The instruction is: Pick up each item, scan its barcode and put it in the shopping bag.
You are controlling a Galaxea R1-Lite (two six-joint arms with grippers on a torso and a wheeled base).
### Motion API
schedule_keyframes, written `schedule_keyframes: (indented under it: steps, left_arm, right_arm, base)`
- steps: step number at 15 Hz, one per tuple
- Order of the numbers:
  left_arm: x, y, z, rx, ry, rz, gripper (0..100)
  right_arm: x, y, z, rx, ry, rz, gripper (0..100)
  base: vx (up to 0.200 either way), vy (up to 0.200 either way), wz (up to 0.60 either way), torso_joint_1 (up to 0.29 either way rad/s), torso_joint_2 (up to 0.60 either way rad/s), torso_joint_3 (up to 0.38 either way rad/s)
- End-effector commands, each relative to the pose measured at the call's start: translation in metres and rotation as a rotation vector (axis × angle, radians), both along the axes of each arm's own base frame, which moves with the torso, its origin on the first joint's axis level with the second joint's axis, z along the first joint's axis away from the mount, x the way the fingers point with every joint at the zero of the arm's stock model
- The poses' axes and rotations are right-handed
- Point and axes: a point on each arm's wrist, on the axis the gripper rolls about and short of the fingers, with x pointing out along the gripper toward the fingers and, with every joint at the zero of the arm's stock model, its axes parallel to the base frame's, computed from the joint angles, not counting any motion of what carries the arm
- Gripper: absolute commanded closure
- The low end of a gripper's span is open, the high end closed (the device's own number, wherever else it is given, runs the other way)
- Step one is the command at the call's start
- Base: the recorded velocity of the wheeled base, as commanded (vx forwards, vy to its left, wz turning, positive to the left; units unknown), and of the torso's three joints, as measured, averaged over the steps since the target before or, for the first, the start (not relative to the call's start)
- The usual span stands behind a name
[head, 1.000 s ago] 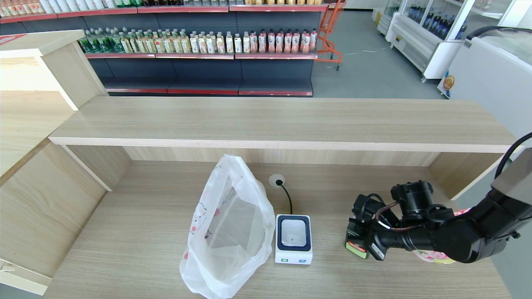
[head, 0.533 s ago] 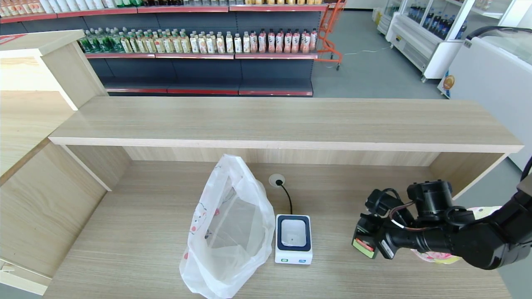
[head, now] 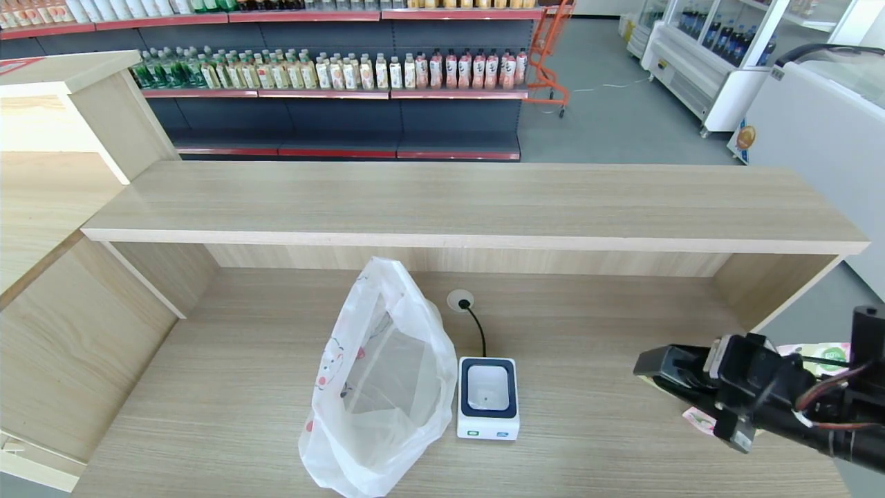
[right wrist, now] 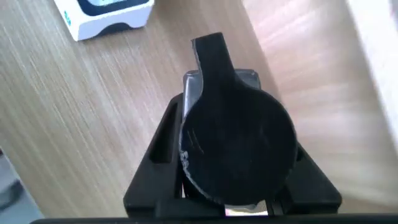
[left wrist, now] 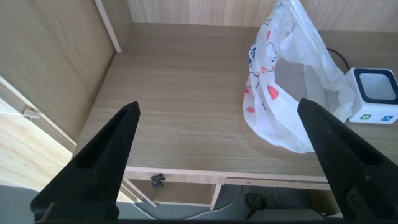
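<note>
White plastic shopping bag (head: 377, 387), long axis front-to-back, just left of scanner (head: 488, 398)

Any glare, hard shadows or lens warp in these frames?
Head view: the counter ledge edge reads straight, no clear warp, with a soft shadow beneath it; the scanner window reflects pale light. Left wrist view: the shopping bag is bright, not washed out.

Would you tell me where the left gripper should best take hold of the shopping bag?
Probably the raised handle at the bag's top, coming from above on the robot's left: the bag stands upright, that loop is its highest part, and the scanner crowds its right side.
</note>
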Motion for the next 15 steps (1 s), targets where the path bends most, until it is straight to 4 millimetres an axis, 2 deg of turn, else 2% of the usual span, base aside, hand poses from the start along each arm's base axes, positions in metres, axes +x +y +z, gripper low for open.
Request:
schedule_keyframes:
  steps: [1, 2, 4, 5, 6, 8, 10, 13, 15]
  left_arm:
    - [0.000, 0.000, 0.000, 0.000, -0.001, 0.000, 0]
    - [0.000, 0.000, 0.000, 0.000, -0.001, 0.000, 0]
    - [0.000, 0.000, 0.000, 0.000, -0.001, 0.000, 0]
    - [0.000, 0.000, 0.000, 0.000, -0.001, 0.000, 0]
    - [0.000, 0.000, 0.000, 0.000, -0.001, 0.000, 0]
    - [0.000, 0.000, 0.000, 0.000, -0.001, 0.000, 0]
    - [0.000, 0.000, 0.000, 0.000, -0.001, 0.000, 0]
    - [0.000, 0.000, 0.000, 0.000, -0.001, 0.000, 0]
    - [0.000, 0.000, 0.000, 0.000, -0.001, 0.000, 0]
  right_arm:
    - [-0.028, -0.002, 0.017, -0.239, -0.328, 0.314, 100]
    - [-0.025, 0.001, 0.016, -0.405, -0.506, 0.495, 100]
    - [-0.027, 0.018, 0.012, -0.624, -0.913, 0.858, 100]
    - [-0.028, 0.020, 0.011, -0.642, -0.950, 0.887, 100]
    - [-0.037, 0.029, 0.002, -0.736, -1.114, 1.060, 100]
    - [-0.047, 0.029, -0.007, -0.707, -1.151, 1.215, 100]
    - [-0.057, 0.032, 0.000, -0.641, -1.235, 1.287, 100]
    - [-0.070, 0.042, 0.024, -0.605, -1.435, 1.319, 100]
    - [-0.077, 0.041, 0.028, -0.606, -1.464, 1.317, 100]
  base:
    - [0.000, 0.000, 0.00, 0.000, 0.00, 0.000]
    - [0.000, 0.000, 0.00, 0.000, 0.00, 0.000]
    - [0.000, 0.000, 0.00, 0.000, 0.00, 0.000]
    - [0.000, 0.000, 0.00, 0.000, 0.00, 0.000]
    - [0.000, 0.000, 0.00, 0.000, 0.00, 0.000]
    - [0.000, 0.000, 0.00, 0.000, 0.00, 0.000]
    - [0.000, 0.000, 0.00, 0.000, 0.00, 0.000]
    - [0.000, 0.000, 0.00, 0.000, 0.00, 0.000]
    - [0.000, 0.000, 0.00, 0.000, 0.00, 0.000]
